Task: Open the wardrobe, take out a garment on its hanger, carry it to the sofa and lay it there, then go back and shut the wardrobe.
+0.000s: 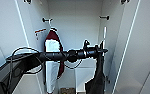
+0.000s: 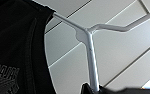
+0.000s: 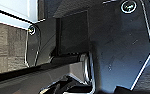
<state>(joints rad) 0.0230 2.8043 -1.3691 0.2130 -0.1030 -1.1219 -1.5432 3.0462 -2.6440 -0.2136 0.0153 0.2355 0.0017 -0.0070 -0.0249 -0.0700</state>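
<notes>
The wardrobe (image 1: 76, 22) stands open in front of me, its white doors swung out to both sides. My left arm reaches across its opening from the left. My left gripper (image 1: 102, 50) is shut on the stem of the thin white hanger (image 2: 89, 47), seen close in the left wrist view at the left gripper (image 2: 93, 88). The black garment (image 1: 97, 75) hangs down from that hand, and it also shows on one arm of the hanger as black cloth (image 2: 16, 45). The right wrist view shows dark robot parts.
A maroon jacket with a white panel (image 1: 53, 55) hangs inside the wardrobe at the left. The open left door (image 1: 6, 30) and right door (image 1: 141, 37) flank the opening. A small brown box (image 1: 67, 90) lies on the wardrobe floor. Wood flooring (image 3: 3, 45) lies below.
</notes>
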